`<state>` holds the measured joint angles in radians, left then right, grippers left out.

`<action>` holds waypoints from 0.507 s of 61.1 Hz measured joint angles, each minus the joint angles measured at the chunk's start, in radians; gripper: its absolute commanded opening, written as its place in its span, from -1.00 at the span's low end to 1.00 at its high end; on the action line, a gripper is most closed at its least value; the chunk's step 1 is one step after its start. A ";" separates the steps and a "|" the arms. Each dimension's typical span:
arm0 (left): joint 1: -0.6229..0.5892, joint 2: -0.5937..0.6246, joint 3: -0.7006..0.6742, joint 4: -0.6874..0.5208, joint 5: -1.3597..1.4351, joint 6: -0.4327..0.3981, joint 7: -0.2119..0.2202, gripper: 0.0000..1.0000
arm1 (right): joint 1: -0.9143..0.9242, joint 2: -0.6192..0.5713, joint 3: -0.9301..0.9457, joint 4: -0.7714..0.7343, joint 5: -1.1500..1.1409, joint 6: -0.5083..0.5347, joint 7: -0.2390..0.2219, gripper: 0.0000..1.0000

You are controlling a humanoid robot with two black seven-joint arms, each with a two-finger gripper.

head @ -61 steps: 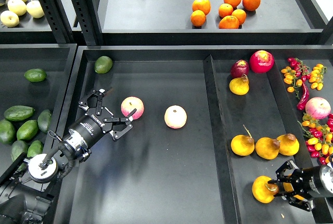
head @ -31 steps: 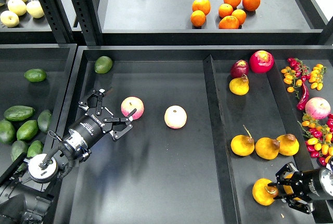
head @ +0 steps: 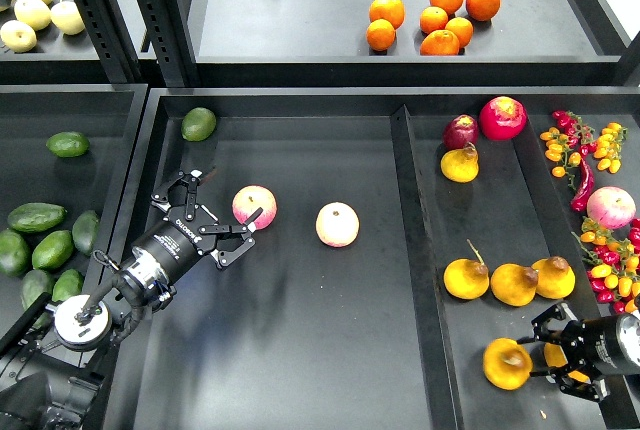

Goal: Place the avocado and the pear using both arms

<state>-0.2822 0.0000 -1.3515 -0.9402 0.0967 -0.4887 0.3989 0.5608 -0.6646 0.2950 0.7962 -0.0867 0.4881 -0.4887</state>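
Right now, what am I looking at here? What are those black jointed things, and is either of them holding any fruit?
You are seeing through the robot's head camera, looking down at black trays. The jointed things are its two arms. The left gripper hangs open beside a pink-and-yellow apple, holding nothing. The right gripper, at the lower right, is open around a golden pear lying on the right tray. A bright green avocado sits at the middle tray's back corner; darker avocados lie in the left tray, oranges on the shelf.
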 measured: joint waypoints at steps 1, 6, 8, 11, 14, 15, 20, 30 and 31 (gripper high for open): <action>0.000 0.000 0.000 0.000 0.000 0.000 0.000 0.97 | 0.001 -0.001 0.000 0.002 0.000 0.000 0.000 0.19; 0.000 0.000 0.000 0.000 0.000 0.000 0.000 0.97 | 0.005 -0.004 0.000 0.012 -0.001 0.000 0.000 0.28; 0.000 0.000 0.000 0.000 0.000 0.000 0.000 0.97 | 0.008 -0.005 0.001 0.017 -0.001 0.000 0.000 0.32; 0.000 0.000 0.000 0.000 0.000 0.000 0.000 0.97 | 0.010 -0.007 0.001 0.023 -0.001 0.001 0.000 0.34; 0.000 0.000 0.000 0.000 0.000 0.000 0.000 0.97 | 0.013 -0.010 0.002 0.032 0.000 0.001 0.000 0.37; 0.000 0.000 0.000 0.000 0.000 0.000 0.000 0.97 | 0.015 -0.012 0.003 0.036 0.000 0.001 0.000 0.38; 0.000 0.000 0.000 0.000 0.000 0.000 0.000 0.97 | 0.026 -0.028 0.004 0.051 0.002 0.001 0.000 0.40; 0.001 0.000 -0.001 0.002 0.000 0.000 0.000 0.97 | 0.047 -0.069 0.005 0.076 0.009 0.001 0.000 0.48; 0.001 0.000 -0.001 0.003 0.000 0.000 0.000 0.97 | 0.049 -0.074 0.006 0.078 0.011 0.001 0.000 0.48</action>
<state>-0.2815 0.0000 -1.3527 -0.9374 0.0968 -0.4887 0.3989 0.6102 -0.7384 0.3007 0.8746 -0.0759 0.4888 -0.4887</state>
